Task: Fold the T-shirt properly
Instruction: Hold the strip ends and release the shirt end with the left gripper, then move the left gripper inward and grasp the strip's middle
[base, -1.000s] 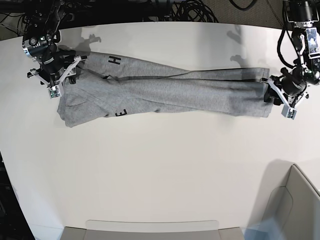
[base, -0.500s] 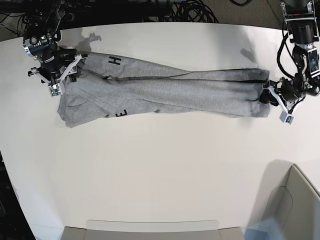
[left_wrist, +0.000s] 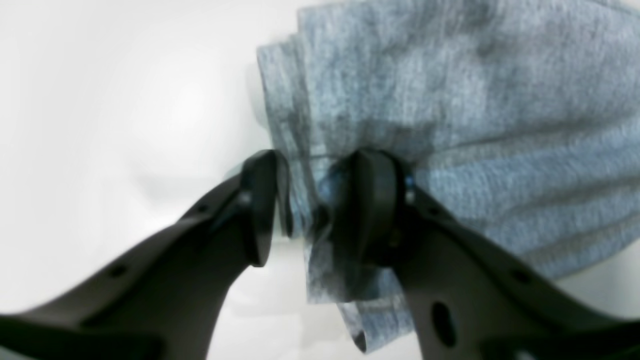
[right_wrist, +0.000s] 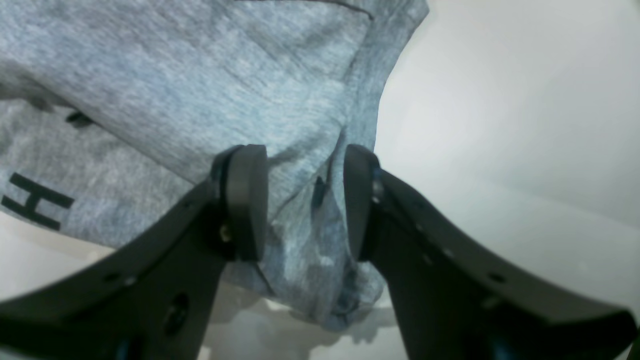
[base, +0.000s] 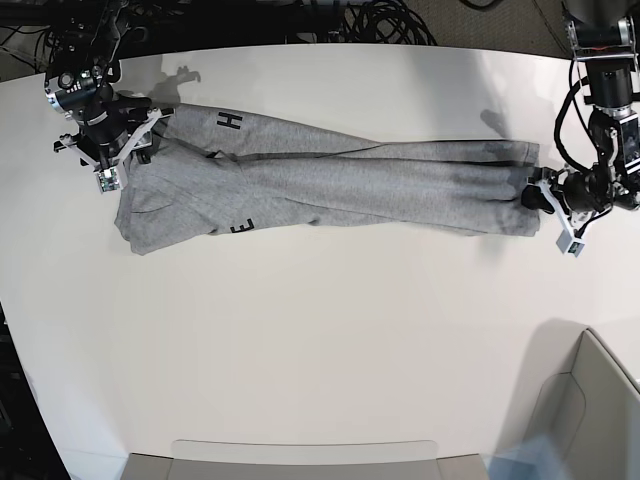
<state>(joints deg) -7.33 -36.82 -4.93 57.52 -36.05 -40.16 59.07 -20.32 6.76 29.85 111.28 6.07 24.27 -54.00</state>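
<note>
I see the white table (base: 320, 340) under everything. The shirt (base: 330, 185) lies across its far half as a long, loosely folded band, letters H and E showing near one end. My right gripper (right_wrist: 302, 200) hovers part open above the lettered end, holding nothing. My left gripper (left_wrist: 310, 205) has fabric between its fingers at the other end; whether it grips, I cannot tell.

Your heather-grey cotton T-shirt (base: 330, 185): mottled grey, black block letters "H" and "E" toward the frame's left. Smooth white table (base: 320, 340): plain. Black cables (base: 385, 22) along the top edge. Pale grey bin (base: 590, 410), lower right.
</note>
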